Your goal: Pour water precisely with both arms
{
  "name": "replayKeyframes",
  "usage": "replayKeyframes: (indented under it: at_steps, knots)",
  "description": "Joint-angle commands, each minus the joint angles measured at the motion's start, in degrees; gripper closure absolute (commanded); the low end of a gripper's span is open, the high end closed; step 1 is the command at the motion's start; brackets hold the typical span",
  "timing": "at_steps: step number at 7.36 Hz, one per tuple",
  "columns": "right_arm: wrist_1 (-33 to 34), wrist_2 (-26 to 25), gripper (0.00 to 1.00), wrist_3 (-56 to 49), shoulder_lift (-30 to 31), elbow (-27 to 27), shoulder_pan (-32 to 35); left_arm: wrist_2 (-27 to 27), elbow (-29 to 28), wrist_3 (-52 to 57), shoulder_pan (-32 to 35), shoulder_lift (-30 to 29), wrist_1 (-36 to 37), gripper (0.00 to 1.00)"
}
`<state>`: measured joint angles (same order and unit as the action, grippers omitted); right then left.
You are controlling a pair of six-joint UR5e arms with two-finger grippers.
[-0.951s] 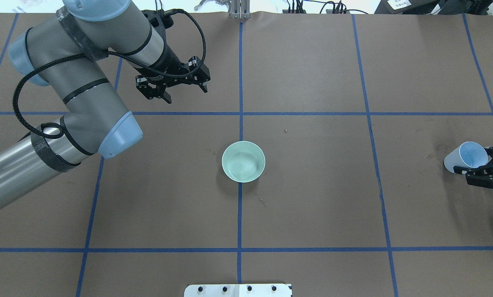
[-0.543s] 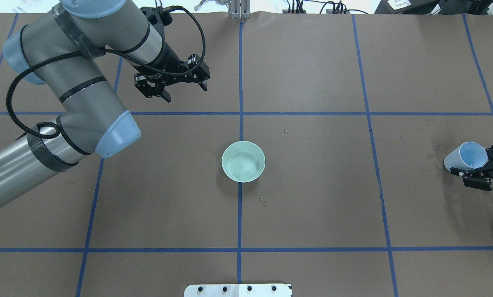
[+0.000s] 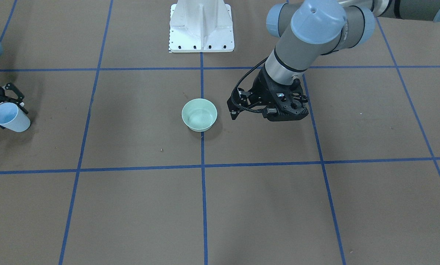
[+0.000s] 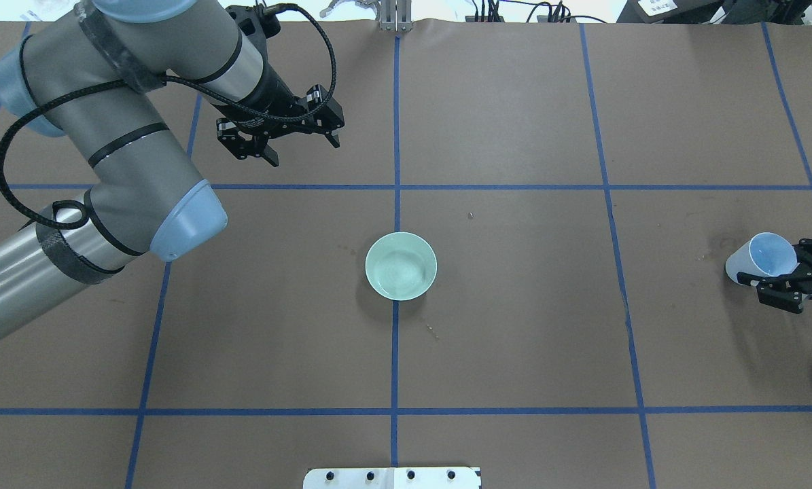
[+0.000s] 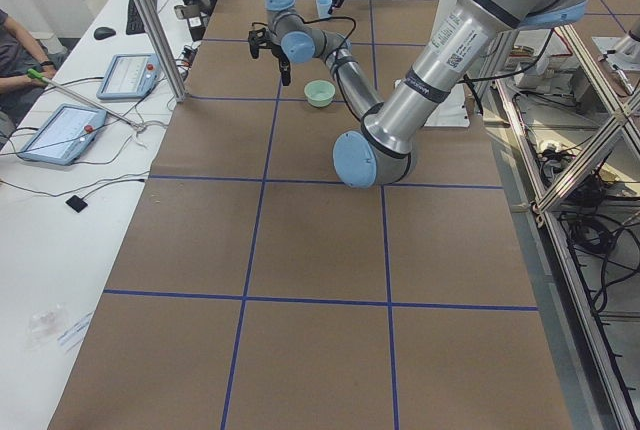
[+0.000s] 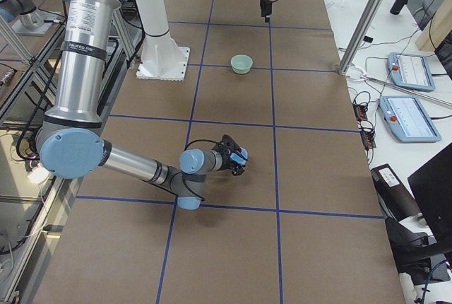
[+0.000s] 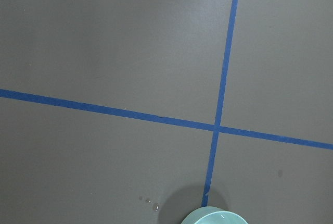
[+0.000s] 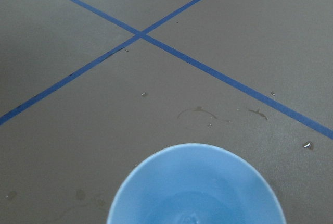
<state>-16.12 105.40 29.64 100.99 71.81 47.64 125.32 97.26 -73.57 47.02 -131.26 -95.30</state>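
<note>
A mint green bowl (image 4: 401, 265) stands upright at the table's middle, on the blue centre line; it also shows in the front view (image 3: 199, 114). Its inside looks glossy. My left gripper (image 4: 303, 147) is open and empty, hovering beyond the bowl and to its left. Its wrist view shows only the bowl's rim (image 7: 214, 216) at the bottom edge. My right gripper (image 4: 779, 277) is closing on a light blue cup (image 4: 759, 259) at the table's far right. The cup (image 3: 10, 117) is tilted and fills the bottom of the right wrist view (image 8: 197, 190).
Blue tape lines (image 4: 396, 187) divide the brown table into squares. The white pedestal base (image 3: 201, 25) stands at the robot's side. Small water drops (image 4: 433, 332) lie near the bowl and by the cup (image 8: 197, 112). Tablets and cables lie beyond the far edge (image 6: 406, 117).
My left arm and open gripper have risen a little. My right gripper with the cup has shifted slightly left and away from the robot. The bowl has not moved.
</note>
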Motion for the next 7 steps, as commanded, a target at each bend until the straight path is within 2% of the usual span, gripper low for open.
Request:
replayKeyframes:
  at_steps: [1,2,4,5,7]
  knots:
    - [0.21,0.33,0.68,-0.29,-0.44,2.0,0.08,0.01,0.73,0.0,0.17,0.04,0.2,0.0]
    - [1.52,0.34,0.73,0.15,-0.61,4.54,0.08,0.01,1.61,0.09,0.61,0.04,0.9,0.0]
    - [12.98,-0.1,0.75,0.24,-3.32,12.43,0.17,0.28,1.53,2.44,3.24,0.13,0.91,0.0]
    - [22.01,-0.97,0.76,0.24,-6.21,17.09,0.17,0.28,1.53,5.77,5.08,2.3,0.82,0.0]
    - [44.31,-2.56,0.76,0.16,-16.91,24.13,-0.26,2.19,1.44,19.09,10.25,9.14,0.91,0.0]
